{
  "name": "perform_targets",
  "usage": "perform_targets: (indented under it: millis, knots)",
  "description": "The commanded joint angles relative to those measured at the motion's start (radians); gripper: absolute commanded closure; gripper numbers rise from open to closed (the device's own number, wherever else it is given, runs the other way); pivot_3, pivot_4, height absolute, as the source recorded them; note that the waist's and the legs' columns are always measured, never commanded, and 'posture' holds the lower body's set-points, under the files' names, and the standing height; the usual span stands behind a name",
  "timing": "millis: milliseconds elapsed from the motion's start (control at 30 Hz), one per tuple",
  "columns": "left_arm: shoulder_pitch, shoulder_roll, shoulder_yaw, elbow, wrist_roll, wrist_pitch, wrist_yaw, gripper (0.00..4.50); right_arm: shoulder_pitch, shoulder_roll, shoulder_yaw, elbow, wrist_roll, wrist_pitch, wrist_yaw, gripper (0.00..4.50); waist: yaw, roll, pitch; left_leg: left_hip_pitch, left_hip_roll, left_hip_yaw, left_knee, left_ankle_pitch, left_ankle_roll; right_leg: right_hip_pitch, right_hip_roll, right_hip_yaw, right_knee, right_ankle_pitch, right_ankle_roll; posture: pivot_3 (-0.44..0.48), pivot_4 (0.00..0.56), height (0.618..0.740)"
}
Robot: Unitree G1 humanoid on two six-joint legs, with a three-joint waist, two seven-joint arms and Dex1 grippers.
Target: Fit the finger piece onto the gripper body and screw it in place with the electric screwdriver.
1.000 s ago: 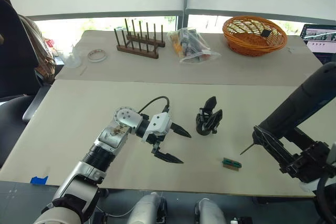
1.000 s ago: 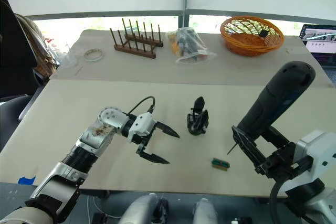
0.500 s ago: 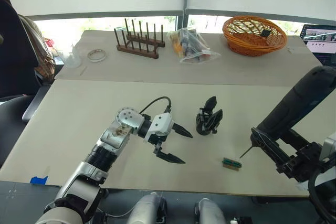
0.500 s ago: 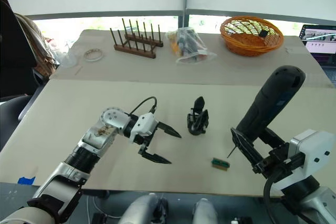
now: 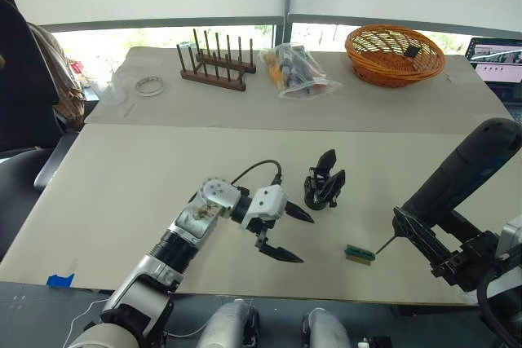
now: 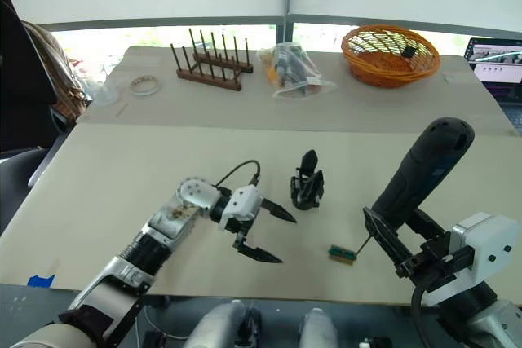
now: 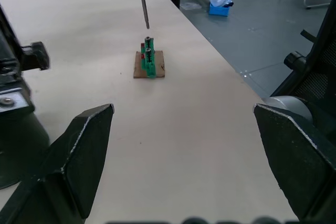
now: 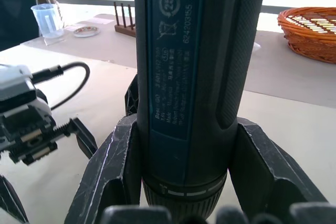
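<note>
The gripper body (image 5: pixel 325 185) stands upright mid-table, a chunky black mechanism with a pointed black blade rising from it. I cannot tell whether that blade is the finger piece. My left gripper (image 5: pixel 303 239) is open just left of and nearer than the body, with nothing between its fingers (image 7: pixel 84 150). My right gripper (image 8: pixel 186 174) is shut on the electric screwdriver (image 5: pixel 465 170), a dark handle tilted up to the right. The screwdriver's bit (image 7: pixel 142 3) points down at a small green block (image 5: pixel 359 253) in front of and to the right of the body.
At the back of the table are an orange wicker basket (image 5: pixel 395 55), a wooden peg rack (image 5: pixel 216 67), a clear bag of parts (image 5: pixel 298 72), a tape roll (image 5: pixel 150 85) and a plastic cup (image 5: pixel 110 87). A screen (image 5: pixel 496 56) sits far right. The table's front edge is close to the green block.
My left gripper has moved right, closer to the gripper body, still open. The screwdriver has shifted slightly and its bit tip now sits at the green block.
</note>
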Motion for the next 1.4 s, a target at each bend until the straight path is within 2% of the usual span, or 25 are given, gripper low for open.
perform_targets:
  millis: [33,567,1400]
  knots:
    - [-0.001,-0.031,-0.013,0.036,0.027,-0.052,0.033,0.0,-0.01,-0.007,-0.035,-0.047,0.017,-0.029,0.0,2.57,0.001,0.0,0.0,0.0,0.0,0.0,0.0,0.0,0.0,0.0,0.0,0.0,0.0,0.0,0.0,0.0,0.15,0.74]
    - [-0.021,-0.054,0.002,0.052,0.029,-0.063,0.047,0.0,-0.056,-0.028,0.004,-0.053,0.013,0.006,-0.059,2.57,0.0,0.0,0.0,0.0,0.0,0.0,0.0,-0.001,0.001,0.0,-0.001,0.0,0.0,0.0,0.0,0.0,0.15,0.74]
    - [-0.026,-0.061,0.004,0.052,0.028,-0.082,0.058,0.0,-0.009,0.003,0.002,-0.049,-0.016,-0.018,-0.021,2.57,0.0,0.0,0.0,0.0,0.0,0.0,0.0,-0.001,0.001,0.0,-0.001,0.0,0.0,0.0,0.001,0.0,0.15,0.74]
